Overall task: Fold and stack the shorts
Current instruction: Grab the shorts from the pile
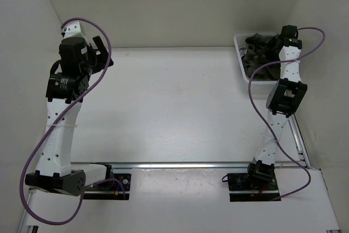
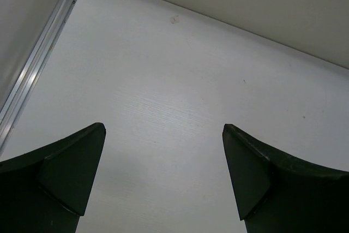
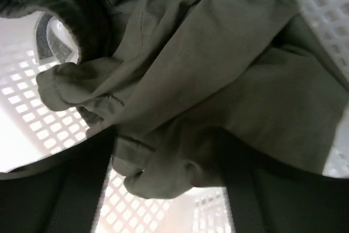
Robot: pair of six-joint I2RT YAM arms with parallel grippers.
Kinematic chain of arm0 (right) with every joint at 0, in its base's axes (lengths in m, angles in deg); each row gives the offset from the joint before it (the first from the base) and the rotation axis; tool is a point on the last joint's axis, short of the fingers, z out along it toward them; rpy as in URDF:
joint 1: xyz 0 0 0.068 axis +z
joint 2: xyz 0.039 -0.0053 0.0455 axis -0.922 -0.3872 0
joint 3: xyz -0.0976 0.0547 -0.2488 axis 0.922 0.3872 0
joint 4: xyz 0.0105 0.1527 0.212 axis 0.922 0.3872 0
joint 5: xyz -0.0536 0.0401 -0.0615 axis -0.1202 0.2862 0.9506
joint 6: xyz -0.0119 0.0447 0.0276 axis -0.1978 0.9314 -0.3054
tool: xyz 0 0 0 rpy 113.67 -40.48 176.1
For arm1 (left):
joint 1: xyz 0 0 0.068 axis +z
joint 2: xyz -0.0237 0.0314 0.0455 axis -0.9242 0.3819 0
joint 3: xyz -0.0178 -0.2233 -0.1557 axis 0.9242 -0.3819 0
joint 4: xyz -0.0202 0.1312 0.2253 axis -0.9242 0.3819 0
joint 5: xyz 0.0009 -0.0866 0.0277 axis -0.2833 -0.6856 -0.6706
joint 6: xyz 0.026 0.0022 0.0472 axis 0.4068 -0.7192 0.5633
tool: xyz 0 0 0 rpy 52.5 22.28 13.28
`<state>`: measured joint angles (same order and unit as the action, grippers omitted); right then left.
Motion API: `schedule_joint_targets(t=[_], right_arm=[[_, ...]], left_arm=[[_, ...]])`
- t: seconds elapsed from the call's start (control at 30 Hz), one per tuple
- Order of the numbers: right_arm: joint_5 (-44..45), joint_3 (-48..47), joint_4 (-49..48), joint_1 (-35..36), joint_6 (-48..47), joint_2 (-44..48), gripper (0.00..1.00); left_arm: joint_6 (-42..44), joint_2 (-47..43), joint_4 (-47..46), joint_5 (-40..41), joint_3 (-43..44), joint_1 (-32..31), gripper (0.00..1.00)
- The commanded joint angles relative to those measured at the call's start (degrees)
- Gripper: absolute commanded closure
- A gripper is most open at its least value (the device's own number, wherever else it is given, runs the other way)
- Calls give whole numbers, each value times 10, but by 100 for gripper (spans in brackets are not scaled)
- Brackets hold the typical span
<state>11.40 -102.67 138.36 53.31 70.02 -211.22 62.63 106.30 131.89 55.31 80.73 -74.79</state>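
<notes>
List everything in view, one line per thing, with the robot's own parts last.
shorts: one pair, dark olive-green, bunched in the basket
basket: one, white lattice, far right of the table
table: one, white, under both arms
rail: one, silver, running across by the arm bases
cables: two, purple, one looping along each arm
left gripper: one, black, open, over bare table at far left
right gripper: one, black, in the basket, jaws apart around a fold of the shorts
</notes>
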Motion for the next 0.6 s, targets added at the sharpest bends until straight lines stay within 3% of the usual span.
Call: schedule_joint_targets(t=[0.0, 0.03, 0.1, 0.13, 0.2, 0.53, 0.57], right_arm=[[-49, -26, -35, 5, 14, -2, 26], [-56, -26, -36, 5, 14, -2, 46], [-69, -26, -50, 5, 20, -2, 68], [-74, -26, -50, 5, 20, 3, 89], [-75, -26, -50, 5, 20, 17, 100], [-53, 50, -79, 17, -34, 217, 100], [-53, 80, -79, 17, -41, 224, 91]], left_arm=[[3, 5, 15, 23, 10, 2, 0], [3, 5, 15, 30, 10, 2, 0], [-4, 10, 21, 52, 10, 2, 0], [-9, 10, 21, 69, 10, 2, 0], [-9, 5, 27, 80, 16, 2, 0], [-37, -24, 82, 68, 35, 2, 0], [-37, -30, 88, 61, 35, 2, 0]])
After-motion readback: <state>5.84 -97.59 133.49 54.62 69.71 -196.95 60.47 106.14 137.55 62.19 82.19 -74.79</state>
